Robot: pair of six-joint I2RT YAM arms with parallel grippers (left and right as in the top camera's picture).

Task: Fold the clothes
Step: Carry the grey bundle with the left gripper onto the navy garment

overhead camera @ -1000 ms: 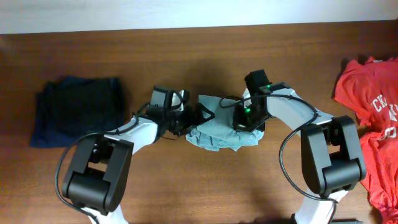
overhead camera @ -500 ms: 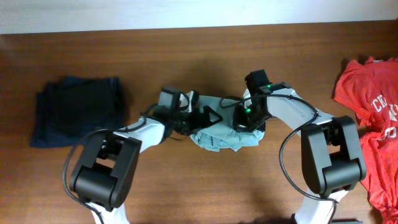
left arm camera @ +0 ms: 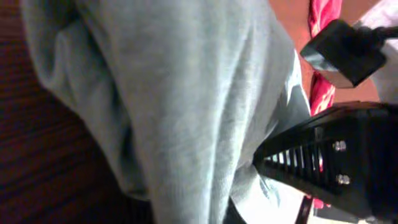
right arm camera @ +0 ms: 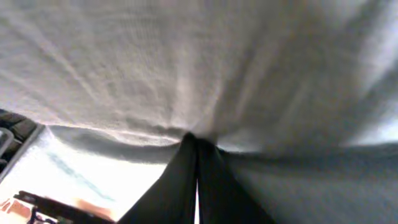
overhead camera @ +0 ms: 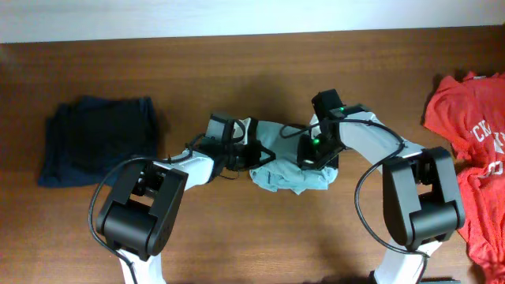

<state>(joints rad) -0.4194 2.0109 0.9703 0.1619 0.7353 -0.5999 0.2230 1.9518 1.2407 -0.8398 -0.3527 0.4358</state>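
- The pale grey-blue T-shirt [overhead camera: 290, 172] lies in a crumpled heap in the middle of the brown tabletop [overhead camera: 237, 71], between the two arms.
- The left fingers [overhead camera: 258, 152] are at the left edge of this heap. They are pressed together and pinch a fold of the grey-blue cloth.
- In the left wrist view, the T-shirt [left arm camera: 174, 93] fills most of the picture as a thick hanging fold, and one black ribbed finger [left arm camera: 323, 158] lies against its right side. The second finger is hidden by the cloth.
- The right fingers [overhead camera: 309, 155] are on the right part of the heap, about midway between its upper and lower edges. They too are closed and pinch the same T-shirt.
- In the right wrist view, the grey-blue cloth [right arm camera: 186, 62] spreads over the whole top of the picture. The dark fingers [right arm camera: 177, 193] meet in one point, and the cloth gathers into small creases exactly there.
- Both pairs of fingers are near each other, with only a short piece of the T-shirt between them.
- A dark navy T-shirt [overhead camera: 99, 138] lies at the left side of the tabletop, right beside the left arm, as a flat and roughly square bundle.
- The red T-shirt [overhead camera: 473, 126] with white letters lies loosely at the right edge of the tabletop, partly outside the overhead view.
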